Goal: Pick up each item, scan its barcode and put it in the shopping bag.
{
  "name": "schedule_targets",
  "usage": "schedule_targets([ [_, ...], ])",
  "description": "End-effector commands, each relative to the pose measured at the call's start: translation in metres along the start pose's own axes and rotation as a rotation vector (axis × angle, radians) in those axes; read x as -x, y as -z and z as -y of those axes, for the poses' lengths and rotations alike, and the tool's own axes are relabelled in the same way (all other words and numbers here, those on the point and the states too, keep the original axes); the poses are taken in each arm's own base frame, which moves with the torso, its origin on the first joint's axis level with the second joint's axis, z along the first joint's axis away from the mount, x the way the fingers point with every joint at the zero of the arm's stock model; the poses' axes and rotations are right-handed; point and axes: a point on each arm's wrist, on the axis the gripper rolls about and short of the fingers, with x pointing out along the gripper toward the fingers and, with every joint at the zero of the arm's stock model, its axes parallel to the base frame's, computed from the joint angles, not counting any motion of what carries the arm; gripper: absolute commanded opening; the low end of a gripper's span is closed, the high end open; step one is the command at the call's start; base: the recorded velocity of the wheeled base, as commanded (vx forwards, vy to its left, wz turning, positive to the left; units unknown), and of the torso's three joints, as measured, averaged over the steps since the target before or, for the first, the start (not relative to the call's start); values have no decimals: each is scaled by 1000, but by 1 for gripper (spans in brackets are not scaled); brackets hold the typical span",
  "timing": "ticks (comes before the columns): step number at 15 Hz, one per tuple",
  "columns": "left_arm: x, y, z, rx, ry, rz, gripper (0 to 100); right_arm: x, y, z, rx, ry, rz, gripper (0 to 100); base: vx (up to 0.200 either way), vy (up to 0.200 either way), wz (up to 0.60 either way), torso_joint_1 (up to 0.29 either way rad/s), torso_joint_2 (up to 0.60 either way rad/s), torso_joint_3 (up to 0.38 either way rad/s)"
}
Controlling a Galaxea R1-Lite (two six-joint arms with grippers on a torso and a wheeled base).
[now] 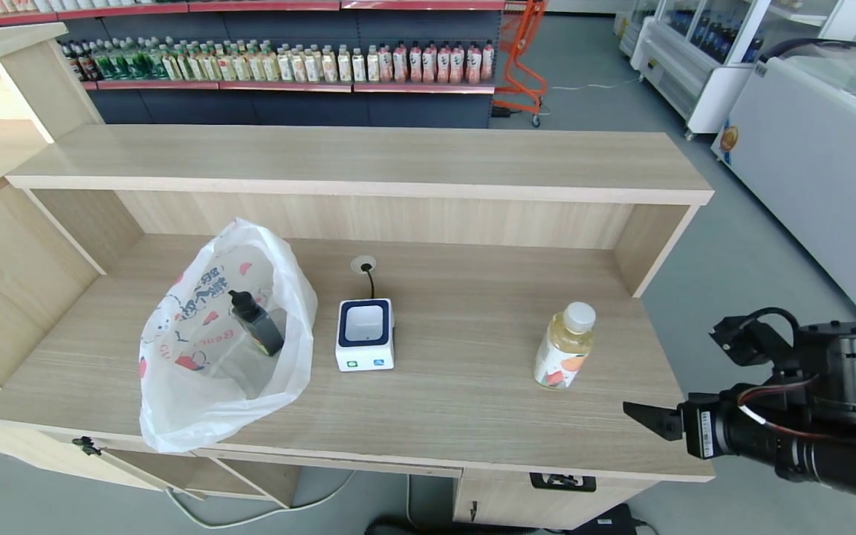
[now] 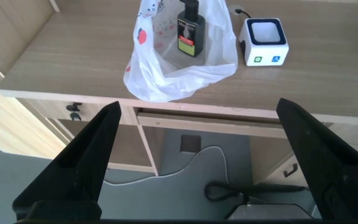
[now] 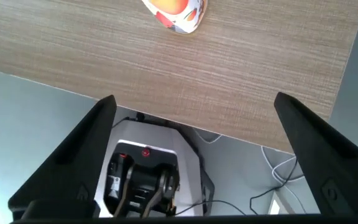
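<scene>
Hovering off the counter [image 1: 472,386], left gripper [image 2: 197,109] and right gripper [image 3: 196,99] gape empty.
A clumsy reach could topple the upright juice bottle [image 1: 564,345].

One shopping bag [image 1: 175,405], one scanner [image 1: 365,334], one dark bottle [image 1: 257,324], one pale drink bottle [image 1: 565,346].

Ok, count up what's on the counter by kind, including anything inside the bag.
Bag: 1
Scanner: 1
Bottles: 2 (dark bottle, juice bottle)
Total: 4
</scene>
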Motion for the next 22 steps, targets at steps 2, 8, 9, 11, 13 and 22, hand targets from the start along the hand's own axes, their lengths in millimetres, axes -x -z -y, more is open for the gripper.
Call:
schedule_targets([
  [2, 0, 0, 0, 0, -1, 0, 100, -39, 15, -10, 16, 14, -60, 100, 0, 0, 0, 0, 0, 0],
  [8, 0, 0, 0, 0, -1, 0, 100, -74, 10, -30, -39, 28, 78, 100, 0, 0, 0, 0, 0, 0],
  [9, 0, 0, 0, 0, -1, 0, 100, -81, 8, -32, -40, 32, 96, 100, 0, 0, 0, 0, 0, 0],
  [11, 0, 0, 0, 0, -1, 0, 100, -92, 4, -32, -39, 43, 125, 100, 0, 0, 0, 0, 0, 0],
  [13, 0, 0, 0, 0, -1, 0, 100, -106, -1, -33, -24, 70, 148, 100, 0, 0, 0, 0, 0, 0],
  [22, 0, 0, 0, 0, -1, 0, 100, -140, -4, -45, -9, 51, 234, 100, 0, 0, 0, 0, 0, 0],
])
